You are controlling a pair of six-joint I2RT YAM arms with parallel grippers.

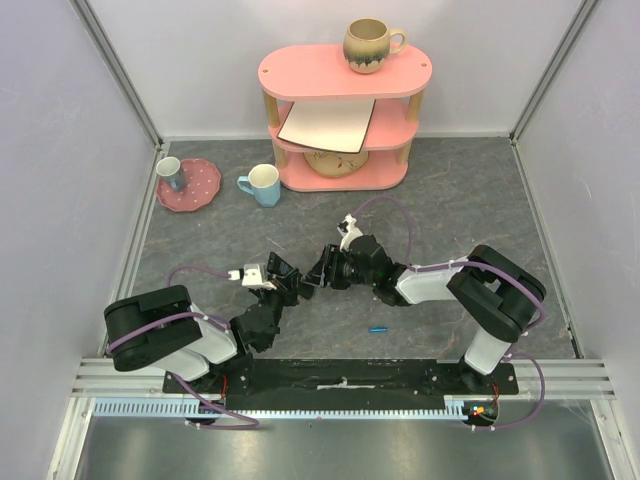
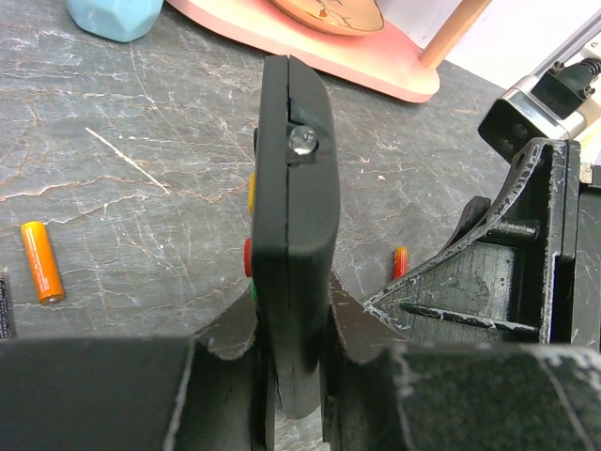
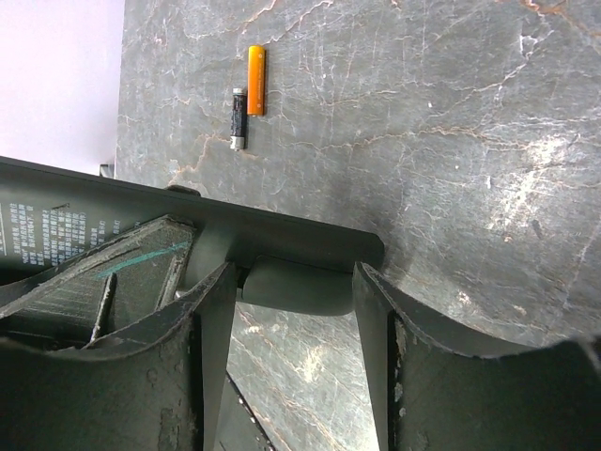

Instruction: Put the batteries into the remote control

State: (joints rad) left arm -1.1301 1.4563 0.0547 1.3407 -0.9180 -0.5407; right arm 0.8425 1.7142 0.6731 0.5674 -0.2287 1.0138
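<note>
Remote (image 2: 293, 188) stands edge-on, lower end buried in the left gripper (image 2: 291, 305), buttons (image 2: 248, 256) barely slivers. Red-orange cylinder (image 2: 401, 261) half behind the right finger (image 2: 470, 272). Black battery (image 2: 4, 305) clipped at the frame edge. Dark rounded shape (image 3: 296, 287) between the right jaws — blurred, can't tell what it is

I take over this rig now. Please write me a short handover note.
Left gripper: shut on the remote control, held edge-on.
Right gripper: jaws apart beside the remote control; grip unclear.
Batteries: orange battery and black battery lie together on the table; blue battery lies alone elsewhere on it.
Done: remote control is held.
Left: load batteries; none seen inside.
</note>
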